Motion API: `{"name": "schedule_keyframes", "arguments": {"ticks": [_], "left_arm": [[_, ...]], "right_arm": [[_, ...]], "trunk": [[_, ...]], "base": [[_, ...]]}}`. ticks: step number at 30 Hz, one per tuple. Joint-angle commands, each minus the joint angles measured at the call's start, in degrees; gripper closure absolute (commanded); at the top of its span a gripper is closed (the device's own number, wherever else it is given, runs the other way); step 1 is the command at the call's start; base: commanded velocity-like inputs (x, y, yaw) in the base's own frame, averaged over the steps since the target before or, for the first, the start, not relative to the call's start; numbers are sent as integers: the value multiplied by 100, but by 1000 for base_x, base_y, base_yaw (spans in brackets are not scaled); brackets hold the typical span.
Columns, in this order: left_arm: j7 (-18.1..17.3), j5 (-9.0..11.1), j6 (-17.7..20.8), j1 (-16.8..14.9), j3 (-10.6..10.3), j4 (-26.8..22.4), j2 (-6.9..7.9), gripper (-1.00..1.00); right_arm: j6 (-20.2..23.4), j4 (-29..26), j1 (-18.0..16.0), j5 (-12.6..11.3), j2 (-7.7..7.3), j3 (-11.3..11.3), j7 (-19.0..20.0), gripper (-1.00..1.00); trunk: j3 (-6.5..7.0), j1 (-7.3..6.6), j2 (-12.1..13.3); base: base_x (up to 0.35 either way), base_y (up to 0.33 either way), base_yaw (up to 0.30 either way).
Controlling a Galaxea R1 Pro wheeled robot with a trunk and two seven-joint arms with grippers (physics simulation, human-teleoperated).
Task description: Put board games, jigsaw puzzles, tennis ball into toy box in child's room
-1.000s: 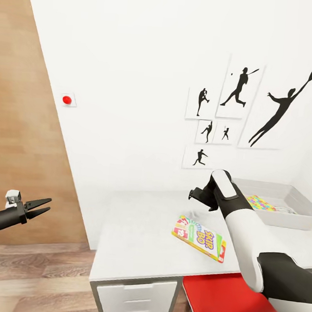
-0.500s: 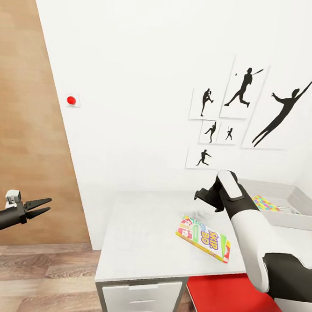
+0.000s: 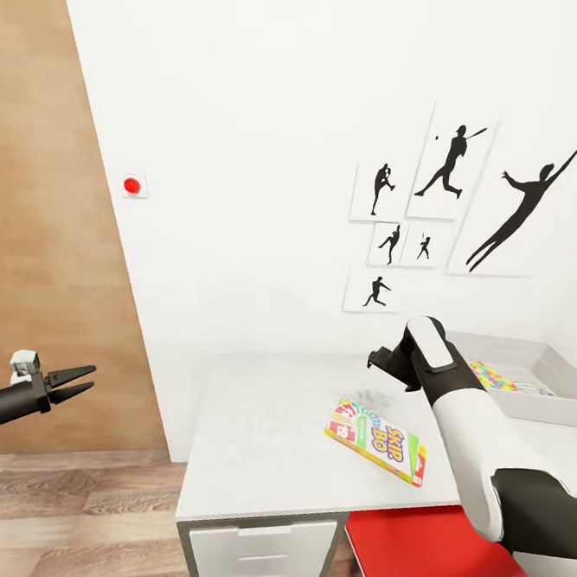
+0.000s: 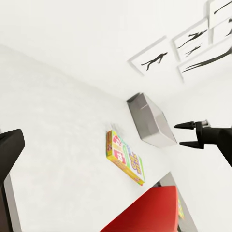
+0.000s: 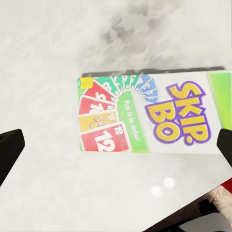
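A Skip-Bo board game (image 3: 376, 439), a yellow, green and red box, lies flat on the light-grey table (image 3: 259, 442). My right gripper (image 3: 380, 363) hovers open over the table just behind the box. In the right wrist view the box (image 5: 154, 118) lies straight below, with the gripper (image 5: 116, 145) open and its fingertips (image 5: 9, 150) far apart. The left wrist view shows the same box (image 4: 124, 157) and the open right gripper (image 4: 191, 134). The toy box (image 3: 540, 405) stands at the table's right with a jigsaw puzzle (image 3: 488, 375) inside. My left gripper (image 3: 69, 380) hangs open, far left of the table.
A red chair seat (image 3: 441, 561) sits under the table's front edge, below my right arm. White drawers (image 3: 259, 555) fill the table's left end. Baseball silhouette pictures (image 3: 451, 206) hang on the white wall, and wood floor (image 3: 62, 514) lies to the left.
The head view shifted a little, so everything slid right in the picture. My right gripper edged slightly to the right over the table. The left arm and the game box stayed put.
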Motion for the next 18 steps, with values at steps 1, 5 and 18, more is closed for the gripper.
{"name": "schedule_keyframes", "arguments": {"ticks": [1,5,18], "left_arm": [[-14,17,56,-5,3,-2,1,-100],[-171,32,97,-12,12,-4,-2,-100],[-1634,28,243,-46,-1150,-574,-24,-100]], "right_arm": [[12,-5,-3,-57,-10,34,-53,-100],[-16,-5,6,-55,-12,34,-52,-100],[-186,-14,12,392,-20,26,125,-100]], "trunk": [[-13,3,-12],[-13,3,-12],[-27,3,-12]], "base": [[0,0,0],[0,0,0],[0,0,0]]}}
